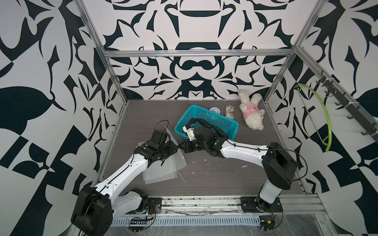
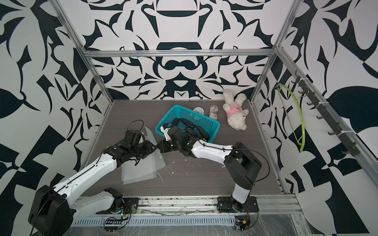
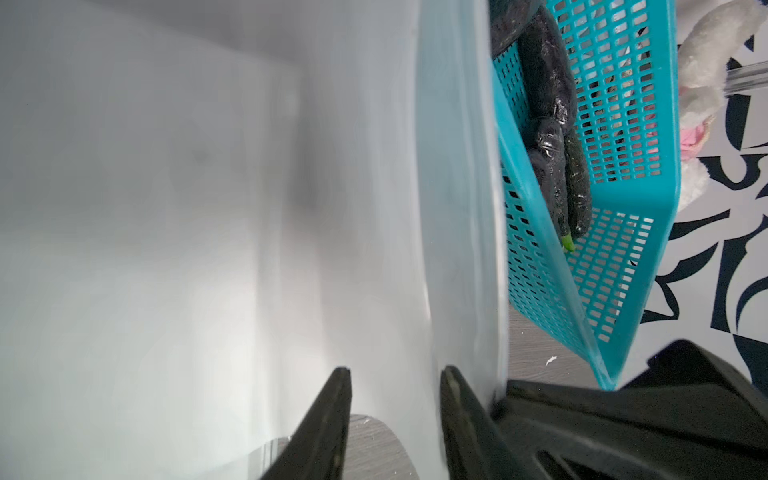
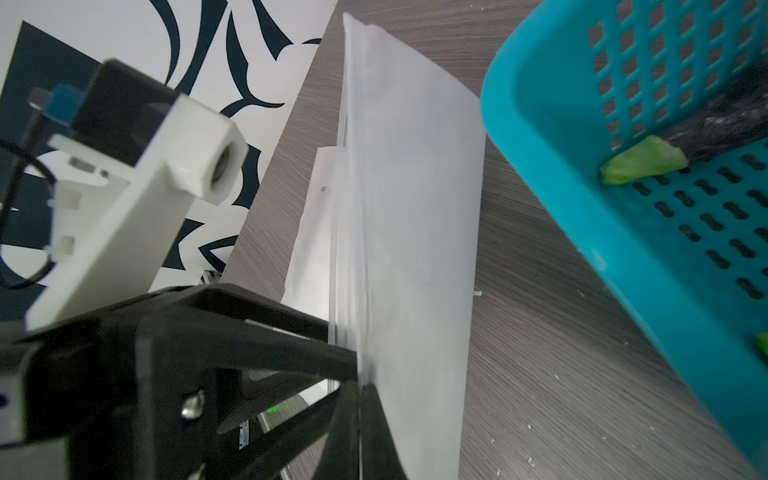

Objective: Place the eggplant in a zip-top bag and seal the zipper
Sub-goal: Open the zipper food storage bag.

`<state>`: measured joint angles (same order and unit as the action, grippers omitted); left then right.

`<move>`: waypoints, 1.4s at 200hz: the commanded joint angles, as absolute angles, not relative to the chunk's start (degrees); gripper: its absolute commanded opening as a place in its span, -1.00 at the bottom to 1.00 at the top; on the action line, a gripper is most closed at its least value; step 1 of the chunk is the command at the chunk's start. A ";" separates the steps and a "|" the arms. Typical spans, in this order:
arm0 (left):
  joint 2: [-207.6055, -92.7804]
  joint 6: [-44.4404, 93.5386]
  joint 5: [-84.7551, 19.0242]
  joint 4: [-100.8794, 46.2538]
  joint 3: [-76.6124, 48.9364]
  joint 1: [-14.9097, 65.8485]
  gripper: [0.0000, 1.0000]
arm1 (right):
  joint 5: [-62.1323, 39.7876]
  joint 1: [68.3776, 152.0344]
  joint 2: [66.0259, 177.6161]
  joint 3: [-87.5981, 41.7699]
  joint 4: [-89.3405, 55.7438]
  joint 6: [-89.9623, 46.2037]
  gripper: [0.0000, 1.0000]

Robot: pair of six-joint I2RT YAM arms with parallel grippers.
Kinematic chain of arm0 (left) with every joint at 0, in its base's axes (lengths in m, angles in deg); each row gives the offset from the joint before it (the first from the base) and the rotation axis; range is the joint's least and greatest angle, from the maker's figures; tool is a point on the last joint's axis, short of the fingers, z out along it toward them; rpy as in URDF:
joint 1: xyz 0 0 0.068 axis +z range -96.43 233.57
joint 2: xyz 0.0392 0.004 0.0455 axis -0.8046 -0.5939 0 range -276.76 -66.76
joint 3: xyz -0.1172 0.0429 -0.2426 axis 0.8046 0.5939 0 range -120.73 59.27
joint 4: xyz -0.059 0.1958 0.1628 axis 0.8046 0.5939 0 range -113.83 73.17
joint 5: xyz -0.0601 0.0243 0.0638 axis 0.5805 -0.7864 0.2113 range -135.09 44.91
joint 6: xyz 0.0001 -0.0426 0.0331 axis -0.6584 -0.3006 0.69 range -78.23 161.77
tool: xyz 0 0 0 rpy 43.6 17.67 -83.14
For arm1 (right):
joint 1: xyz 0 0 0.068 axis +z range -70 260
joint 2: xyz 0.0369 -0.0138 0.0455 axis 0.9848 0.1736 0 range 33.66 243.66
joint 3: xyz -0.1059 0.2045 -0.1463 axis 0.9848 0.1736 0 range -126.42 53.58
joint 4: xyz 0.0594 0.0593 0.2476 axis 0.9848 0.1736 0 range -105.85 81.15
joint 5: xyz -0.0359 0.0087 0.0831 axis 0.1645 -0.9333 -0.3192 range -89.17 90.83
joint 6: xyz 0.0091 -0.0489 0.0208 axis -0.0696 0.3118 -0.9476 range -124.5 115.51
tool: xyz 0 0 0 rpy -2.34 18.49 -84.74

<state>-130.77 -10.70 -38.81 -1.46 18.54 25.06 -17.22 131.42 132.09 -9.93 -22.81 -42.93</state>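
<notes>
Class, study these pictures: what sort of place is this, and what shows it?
Probably a robot test cell: an aluminium frame with patterned wall panels encloses a tabletop, and the left arm and right arm are mounted on a front rail.

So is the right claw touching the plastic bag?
Touching. The right wrist view shows the right gripper pinching the edge of the zip-top bag.
</notes>
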 commanded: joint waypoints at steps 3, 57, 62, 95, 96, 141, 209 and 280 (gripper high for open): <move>-130.71 -10.40 -39.93 0.08 18.92 25.07 -0.22 | -18.29 131.65 129.37 -10.41 -24.84 -42.73 -1.00; -130.01 -10.96 -44.95 5.06 17.50 26.56 -0.35 | -16.94 131.65 128.97 -10.06 -23.29 -42.30 -1.00; -129.96 -10.94 -45.17 5.13 17.56 26.82 -0.34 | -16.93 131.64 128.93 -9.93 -23.24 -42.39 -1.00; -131.36 -10.44 -44.85 2.34 16.93 27.66 -0.31 | -17.02 131.60 128.43 -9.35 -22.95 -42.63 -1.00; -131.45 -10.44 -44.80 2.26 16.92 27.65 -0.31 | -16.97 131.64 128.42 -9.35 -22.96 -42.64 -1.00; -136.01 -8.52 -43.65 -0.18 14.85 27.66 -0.31 | -16.75 131.77 128.72 -9.52 -21.69 -42.10 -1.00; -137.83 -7.01 -43.82 -0.54 13.50 27.66 -0.82 | -14.49 132.42 128.41 -9.62 -18.70 -40.12 -1.00; -134.31 -3.39 -44.22 3.35 12.36 27.71 -1.00 | -9.58 134.37 128.46 -12.50 -14.26 -36.89 -1.00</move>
<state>-135.80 -5.91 -43.58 -0.19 15.06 27.48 -13.13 133.80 130.95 -10.06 -15.62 -38.89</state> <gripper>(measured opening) 0.044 0.047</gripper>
